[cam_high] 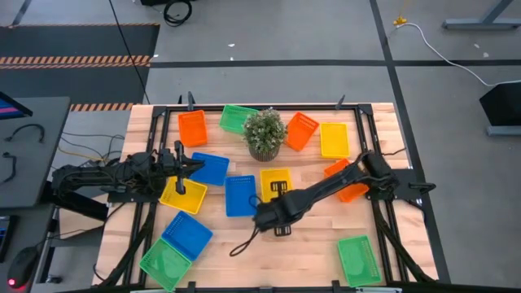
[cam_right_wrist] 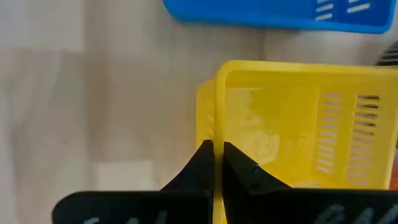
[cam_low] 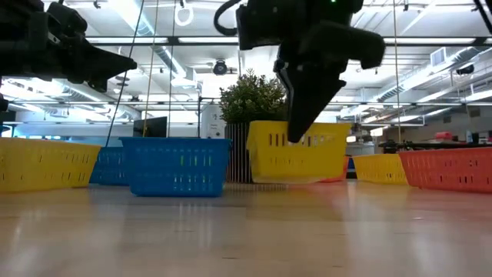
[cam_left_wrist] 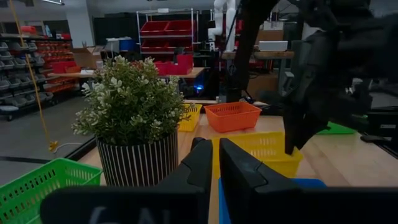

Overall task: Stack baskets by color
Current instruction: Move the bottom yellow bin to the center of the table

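Yellow perforated plastic made up the basket at the centre of the table (cam_high: pixel 275 184), a shallow rectangular tray sitting just in front of the potted green plant in its striped pot (cam_high: pixel 265 134) and just beside a bright blue perforated basket (cam_high: pixel 241 195). The right gripper (cam_right_wrist: pixel 217 163) had reached in across the wooden table (cam_high: pixel 309 244) and its two dark fingers were pinched together on the thin near wall of that yellow tray; the right wrist view showed the rim running up between them. Gripping a wall rather than spanning the whole tray suited narrow jaws, and it would let the basket be lifted by its edge. In the low view the tray looked slightly tipped under the grip.

The left gripper (cam_high: pixel 195 165) hung above the left side of the table, over a second blue basket (cam_high: pixel 210 168) and close to another yellow perforated basket (cam_high: pixel 183 194). Its fingers (cam_left_wrist: pixel 199 168) stood nearly together with only a slim gap and nothing between them, so it seemed to be waiting.

Other yellow, orange and green trays lay scattered singly around the plant and along the table's edges, apart from a blue and a green one overlapping at the near left corner. Sorting by colour therefore appeared barely begun, though the held tray was already on top of another yellow one.
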{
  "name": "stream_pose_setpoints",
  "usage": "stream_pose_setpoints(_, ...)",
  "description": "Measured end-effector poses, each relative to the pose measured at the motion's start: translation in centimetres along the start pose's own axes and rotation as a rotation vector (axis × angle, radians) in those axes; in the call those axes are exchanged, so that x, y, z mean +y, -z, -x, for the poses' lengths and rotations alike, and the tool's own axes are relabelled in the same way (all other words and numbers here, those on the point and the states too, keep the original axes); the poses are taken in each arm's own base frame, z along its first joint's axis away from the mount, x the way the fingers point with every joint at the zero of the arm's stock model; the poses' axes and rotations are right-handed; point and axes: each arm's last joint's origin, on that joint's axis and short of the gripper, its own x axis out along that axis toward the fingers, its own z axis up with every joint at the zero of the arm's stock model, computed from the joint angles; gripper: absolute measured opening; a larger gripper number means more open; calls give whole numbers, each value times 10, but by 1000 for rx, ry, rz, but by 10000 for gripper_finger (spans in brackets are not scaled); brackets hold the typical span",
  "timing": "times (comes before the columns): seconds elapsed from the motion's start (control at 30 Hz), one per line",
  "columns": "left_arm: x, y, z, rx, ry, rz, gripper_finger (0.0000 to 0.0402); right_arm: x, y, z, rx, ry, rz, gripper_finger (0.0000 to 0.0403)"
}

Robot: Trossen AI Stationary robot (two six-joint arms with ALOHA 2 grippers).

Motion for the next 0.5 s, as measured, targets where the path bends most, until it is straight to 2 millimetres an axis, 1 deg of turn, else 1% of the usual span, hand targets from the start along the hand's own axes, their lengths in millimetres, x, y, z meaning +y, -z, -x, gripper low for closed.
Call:
stream_pose_setpoints(0.07,0,0,0,0,0,0,40,-3,1,1,-45,-18,-42,10)
stream_pose_setpoints(0.17,0,0,0,0,0,0,39,-4,0,0,-66,-28,-60,10)
stream_pose_setpoints(0.4,0,0,0,-1,0,0,32,3,1,-21,-14,-26,-47,10)
stream_pose_setpoints(0.5,0,0,0,0,0,0,35,3,2,-22,-4,-26,-81,13)
